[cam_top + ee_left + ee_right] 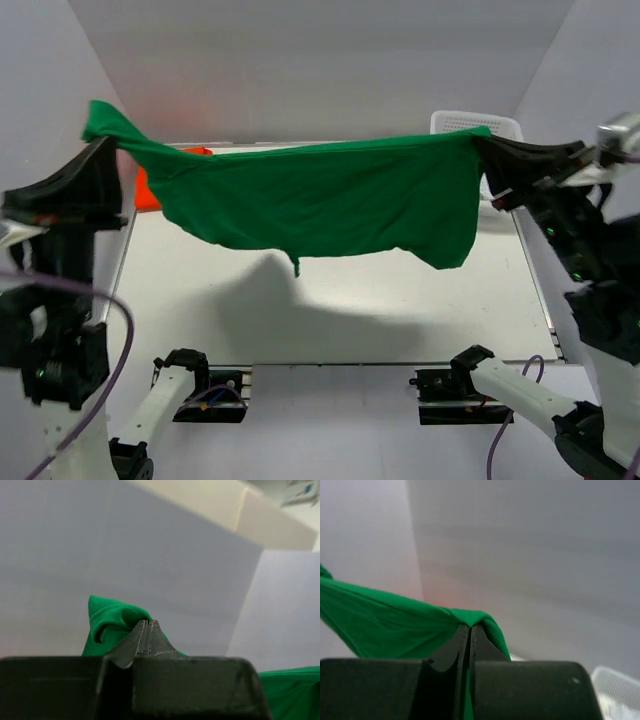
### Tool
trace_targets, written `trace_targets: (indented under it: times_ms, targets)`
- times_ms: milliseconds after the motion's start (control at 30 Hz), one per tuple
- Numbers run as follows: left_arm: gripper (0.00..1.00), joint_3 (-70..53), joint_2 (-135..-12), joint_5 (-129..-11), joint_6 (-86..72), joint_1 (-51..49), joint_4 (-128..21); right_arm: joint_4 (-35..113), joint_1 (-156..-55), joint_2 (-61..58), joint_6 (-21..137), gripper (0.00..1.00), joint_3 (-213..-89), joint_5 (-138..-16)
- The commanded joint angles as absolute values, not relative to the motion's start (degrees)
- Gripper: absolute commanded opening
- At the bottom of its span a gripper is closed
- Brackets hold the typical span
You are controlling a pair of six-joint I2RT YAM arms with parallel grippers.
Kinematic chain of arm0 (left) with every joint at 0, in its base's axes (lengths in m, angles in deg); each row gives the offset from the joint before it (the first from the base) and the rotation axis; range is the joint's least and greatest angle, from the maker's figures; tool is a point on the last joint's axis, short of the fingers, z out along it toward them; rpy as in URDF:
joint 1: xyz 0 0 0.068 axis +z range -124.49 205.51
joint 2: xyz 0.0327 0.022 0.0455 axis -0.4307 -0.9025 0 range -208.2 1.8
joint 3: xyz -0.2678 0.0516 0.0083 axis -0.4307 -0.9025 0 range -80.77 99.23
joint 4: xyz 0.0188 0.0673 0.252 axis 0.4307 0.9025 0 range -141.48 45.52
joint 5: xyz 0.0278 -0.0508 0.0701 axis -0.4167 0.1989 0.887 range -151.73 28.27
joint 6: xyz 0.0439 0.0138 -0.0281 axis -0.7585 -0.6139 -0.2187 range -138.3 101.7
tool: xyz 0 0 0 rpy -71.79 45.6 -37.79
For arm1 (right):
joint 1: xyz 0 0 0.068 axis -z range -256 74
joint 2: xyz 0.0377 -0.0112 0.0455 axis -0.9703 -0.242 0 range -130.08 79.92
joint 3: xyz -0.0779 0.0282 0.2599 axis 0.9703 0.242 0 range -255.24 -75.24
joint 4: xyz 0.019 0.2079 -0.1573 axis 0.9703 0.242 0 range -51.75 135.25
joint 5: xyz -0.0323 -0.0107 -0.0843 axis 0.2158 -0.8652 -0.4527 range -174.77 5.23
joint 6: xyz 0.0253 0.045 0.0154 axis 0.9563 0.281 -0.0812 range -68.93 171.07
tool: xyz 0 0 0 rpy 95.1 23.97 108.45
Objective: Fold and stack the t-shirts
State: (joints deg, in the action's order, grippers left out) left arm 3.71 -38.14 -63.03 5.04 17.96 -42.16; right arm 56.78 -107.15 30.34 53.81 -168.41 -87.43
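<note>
Closest to the overhead camera, the left arm [62,225] and the right arm [585,245] are reaching up from the near edge of the counter [330,325], one at each side. Between them I am carrying the green t-shirt [320,200] in the air. It is hanging stretched as a wide sheet, its long axis running left to right, roughly parallel to the far edge of the counter. Its top edge is pulling taut and its lower edge is sagging free, well apart from the surface, with its shadow falling across the middle of the counter.

So I am judging the next move as straight down. The landing place is lying directly beneath the cloth, and neither arm is nearer to it than the other, so both should be lowering together to keep that axis level.

The basket [476,121] is sitting at the far right corner, partly behind the shirt's right end. The orange-red t-shirt [147,192] is lying at the far left corner, peeking out behind the green one, nearer my left arm.

The left gripper [106,141] is clamping a bunched corner of the green t-shirt with its jaws pressed together. The right gripper [482,141] is pinching the opposite end the same way, jaws closed on a fold of the cloth.
</note>
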Motion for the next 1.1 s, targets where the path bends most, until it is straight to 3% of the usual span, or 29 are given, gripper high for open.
trace_targets:
  times_ms: [0,233,400,567,700,900,933,1000,1033,1067]
  targets:
    - [0.00,10.35,-38.01,-64.98,2.63,18.48,-38.48,60.48,-106.85,32.98,51.33,0.00,-173.15,-78.10]
    - [0.00,26.79,-40.91,-72.26,2.01,19.01,-32.84,60.14,-106.84,39.66,53.26,0.00,-171.94,-70.89]
    - [0.00,24.53,-42.06,-72.81,2.01,19.01,-34.33,58.47,-106.85,40.11,53.26,0.00,-166.42,-72.82]
    - [0.00,14.34,-45.04,-71.67,0.70,19.01,-37.76,52.41,-107.11,37.92,54.49,0.00,-155.26,-77.11]
    - [0.00,0.14,-48.38,-68.33,-0.37,19.01,-42.77,41.54,-106.85,34.05,55.81,0.00,-143.65,-94.99]
    - [0.00,-18.18,-59.52,-61.84,1.91,18.40,-54.80,27.72,-105.53,20.53,59.50,0.00,-127.56,-105.60]
    - [0.06,-19.24,-65.81,-61.82,2.96,18.92,-55.86,26.75,-105.09,15.64,59.85,0.00,-127.02,-103.51]
    - [0.57,-19.25,-73.31,-58.76,2.97,18.92,-56.58,25.42,-103.07,4.48,61.96,0.03,-128.05,-102.62]
    - [0.74,-17.51,-80.92,-57.87,3.67,18.92,-54.14,26.29,-101.85,1.38,62.92,0.20,-130.68,-101.40]
    - [0.92,-13.67,-84.47,-57.86,4.20,18.92,-52.55,28.74,-101.05,-6.57,63.37,0.49,-134.45,-101.38]
